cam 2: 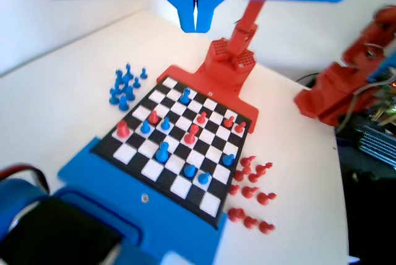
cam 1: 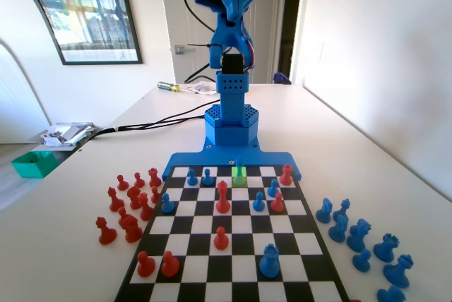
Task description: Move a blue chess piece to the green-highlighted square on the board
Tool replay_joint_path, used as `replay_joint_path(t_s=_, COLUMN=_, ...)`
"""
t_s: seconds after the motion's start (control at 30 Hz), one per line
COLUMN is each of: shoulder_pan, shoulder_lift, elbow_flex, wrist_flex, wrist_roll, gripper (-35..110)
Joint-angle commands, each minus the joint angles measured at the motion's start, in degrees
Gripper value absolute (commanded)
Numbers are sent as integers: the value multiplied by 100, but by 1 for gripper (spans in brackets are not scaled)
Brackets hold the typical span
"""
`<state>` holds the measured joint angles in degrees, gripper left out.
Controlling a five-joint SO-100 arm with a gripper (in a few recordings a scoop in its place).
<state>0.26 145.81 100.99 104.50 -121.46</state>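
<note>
Blue plastic arm, perforated base, black cables

My gripper: blue plastic, smooth, slightly shiny.
My base plate: matt blue plastic, its column perforated with small holes.
The board: flat, smooth squares with a mild sheen.
Blue pieces: glossy plastic.
Red pieces: glossy plastic.
Table: smooth, matt white.

On board: seven blues, six reds
</note>
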Motion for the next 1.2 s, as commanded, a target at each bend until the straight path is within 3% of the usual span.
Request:
replay_joint_path(t_s=0.0, shoulder_pan=-53, shoulder_lift=-729, elbow_flex=-712, wrist_flex=88, wrist_roll=-791, gripper=1)
replay_joint_path(t_s=0.4, shoulder_pan=387, shoulder_lift=-2065, elbow_flex=255, wrist_flex=-1116, wrist_roll=-3973, gripper=1)
replay_joint_path(t_s=0.73, shoulder_pan=79, shoulder_lift=-3120, elbow_flex=1204, wrist_flex=-1564, wrist_roll=-4333, gripper=10)
replay_joint_path(t_s=1.17, shoulder_pan=-88, shoulder_lift=-3111, elbow_flex=2927, wrist_flex=-3305, wrist_roll=-4482, gripper=15)
